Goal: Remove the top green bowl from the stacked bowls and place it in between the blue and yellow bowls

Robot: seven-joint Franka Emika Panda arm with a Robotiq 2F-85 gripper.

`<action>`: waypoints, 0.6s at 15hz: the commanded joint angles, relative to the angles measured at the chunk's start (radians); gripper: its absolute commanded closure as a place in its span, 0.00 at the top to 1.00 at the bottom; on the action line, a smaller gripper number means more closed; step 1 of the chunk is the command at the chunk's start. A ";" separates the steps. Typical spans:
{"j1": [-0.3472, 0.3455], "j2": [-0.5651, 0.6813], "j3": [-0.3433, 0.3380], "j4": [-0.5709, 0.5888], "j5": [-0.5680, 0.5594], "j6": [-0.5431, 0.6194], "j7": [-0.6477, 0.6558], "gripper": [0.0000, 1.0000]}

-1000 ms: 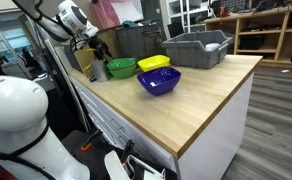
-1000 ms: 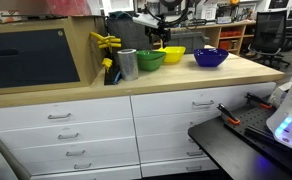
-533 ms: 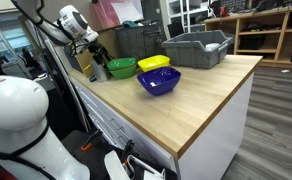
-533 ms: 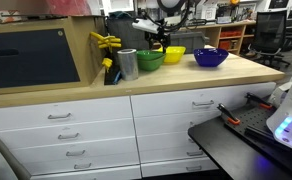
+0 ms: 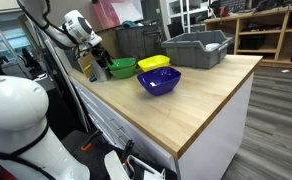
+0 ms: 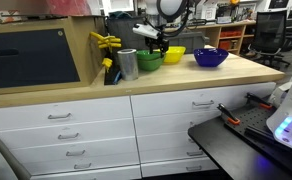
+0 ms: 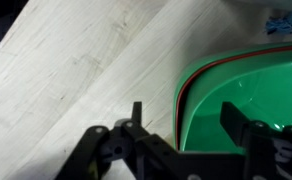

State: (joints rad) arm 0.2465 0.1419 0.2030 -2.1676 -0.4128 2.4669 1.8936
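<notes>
The stacked bowls point(image 5: 121, 68) point(image 6: 149, 59) stand near the counter's end. In the wrist view the top green bowl point(image 7: 248, 95) is plain green inside, and a thin red rim point(image 7: 199, 70) shows just beneath its edge. My gripper point(image 7: 186, 118) point(image 5: 97, 50) point(image 6: 158, 45) is open and straddles that bowl's rim. One finger point(image 7: 136, 115) hangs outside over the wood and the other finger point(image 7: 236, 120) is inside the bowl. The yellow bowl point(image 5: 153, 63) point(image 6: 174, 54) sits beside the stack. The blue bowl point(image 5: 159, 81) point(image 6: 211, 57) lies farther along.
A grey plastic bin point(image 5: 196, 48) stands behind the bowls on the wooden counter point(image 5: 211, 95). A metal cup point(image 6: 128, 63) and a yellow tool point(image 6: 106, 45) sit next to the green stack. Drawers point(image 6: 71, 135) run below the counter.
The arm has come down a little toward the green stack. The jaws have narrowed slightly.
</notes>
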 commanded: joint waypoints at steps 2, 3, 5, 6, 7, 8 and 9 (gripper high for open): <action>0.024 0.020 -0.027 0.015 -0.017 0.033 0.034 0.42; 0.025 0.021 -0.028 0.016 -0.015 0.036 0.033 0.35; 0.027 0.021 -0.031 0.018 -0.014 0.039 0.033 0.20; 0.029 0.021 -0.033 0.018 -0.014 0.041 0.034 0.13; 0.030 0.020 -0.035 0.018 -0.013 0.042 0.034 0.05; 0.030 0.020 -0.035 0.018 -0.013 0.043 0.034 0.00; 0.030 0.019 -0.036 0.019 -0.013 0.047 0.034 0.00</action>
State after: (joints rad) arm 0.2576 0.1548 0.1858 -2.1619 -0.4149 2.4941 1.8937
